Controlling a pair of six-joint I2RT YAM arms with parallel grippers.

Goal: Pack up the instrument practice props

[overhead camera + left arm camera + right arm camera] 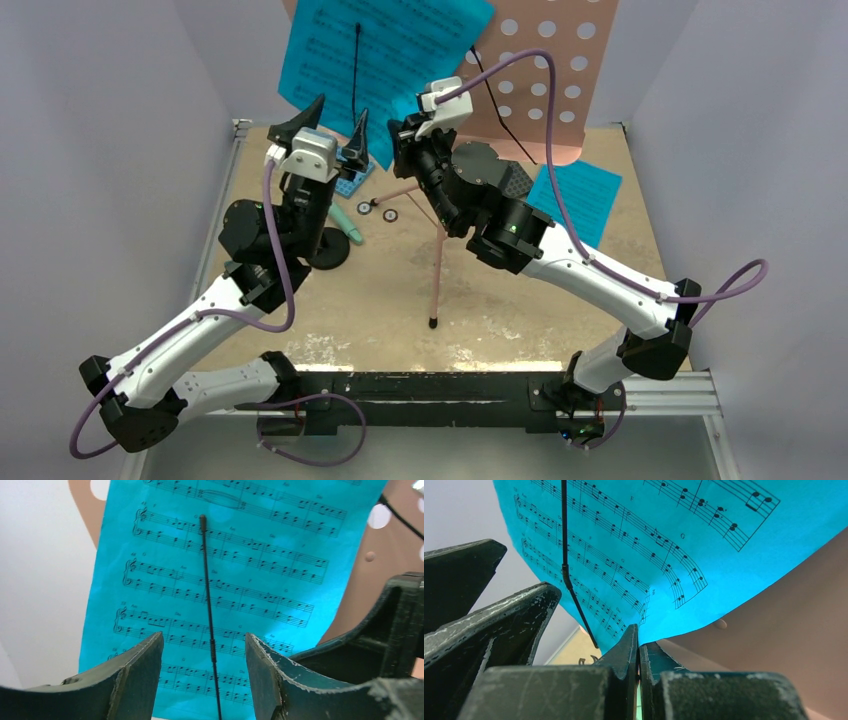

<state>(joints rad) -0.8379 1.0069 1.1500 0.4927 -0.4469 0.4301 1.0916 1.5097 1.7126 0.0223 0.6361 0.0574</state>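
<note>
Left gripper stands with its jaws apart, a thin black rod running up between them and touching neither. I cannot tell whether that rod belongs to the small black mic stand, whose round base sits by the left arm. Beside that base the mint-green toy microphone lies flat on the table. Further right, the right gripper is pinched closed on the lower corner of a cyan sheet-music page. That page hangs against the perforated board of the pink music stand, which stands upright on its tripod. A second cyan page lies on the table at far right. By my judgement packing has barely begun: nothing looks stowed, no container shows, and every prop is left to do. The table is tan and scuffed, and pale blank walls close it in
</note>
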